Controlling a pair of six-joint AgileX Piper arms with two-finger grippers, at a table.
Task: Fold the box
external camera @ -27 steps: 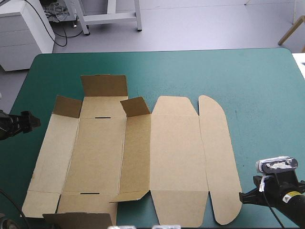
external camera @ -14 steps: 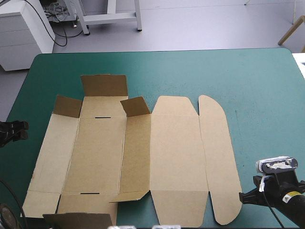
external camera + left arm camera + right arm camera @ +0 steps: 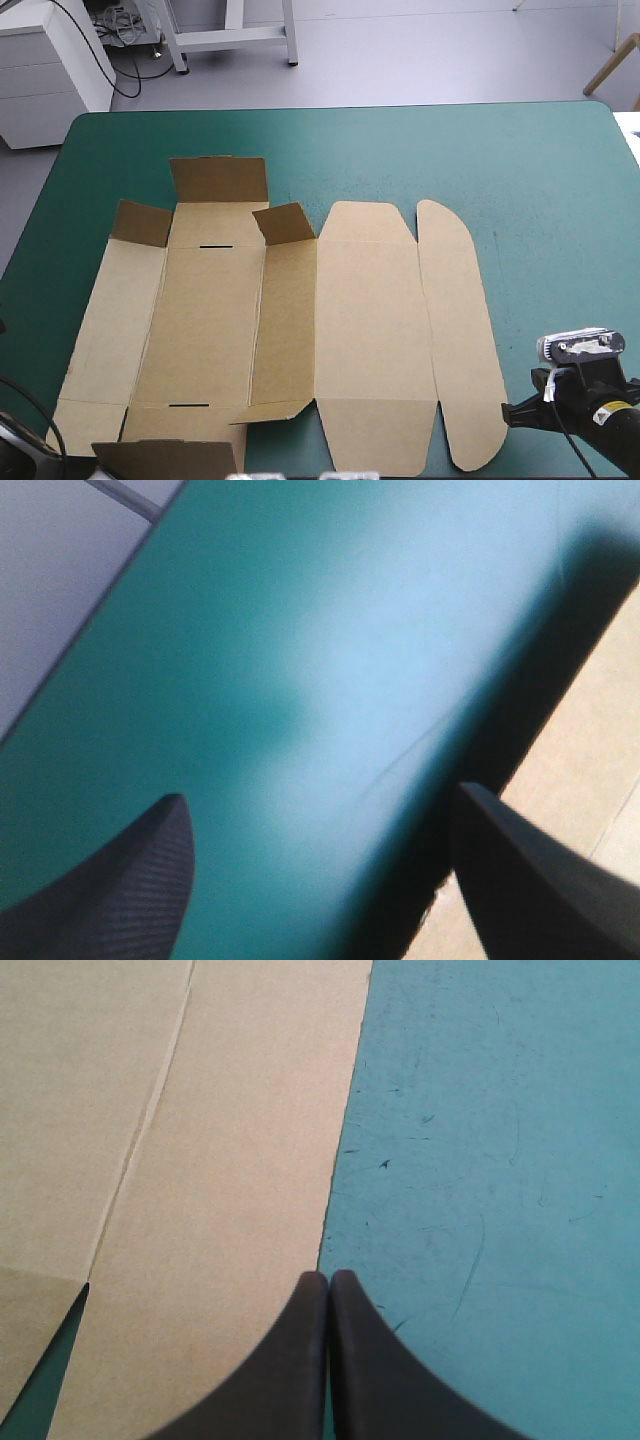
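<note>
The brown box (image 3: 370, 320) lies unfolded on the teal-green cover, its long side running left to right. Three small flaps on its far left part stand up (image 3: 285, 222), and a near-left flap (image 3: 165, 458) is lifted at the table's front edge. My right gripper (image 3: 508, 413) sits shut at the near right corner of the box. In the right wrist view its tips (image 3: 328, 1282) meet right at the board's edge (image 3: 200, 1160), nothing between them. My left gripper (image 3: 320, 880) is open over bare cover, with the box's edge (image 3: 590, 780) beside one finger. The high view does not show it.
Bare teal-green cover (image 3: 540, 180) stretches to the right of the box and along the far edge. The table's left edge (image 3: 90, 650) runs ahead of my left gripper, with grey floor beyond it.
My left gripper has drawn back to the left and left the high view. The near-left flap has risen slightly. The right arm has not moved.
</note>
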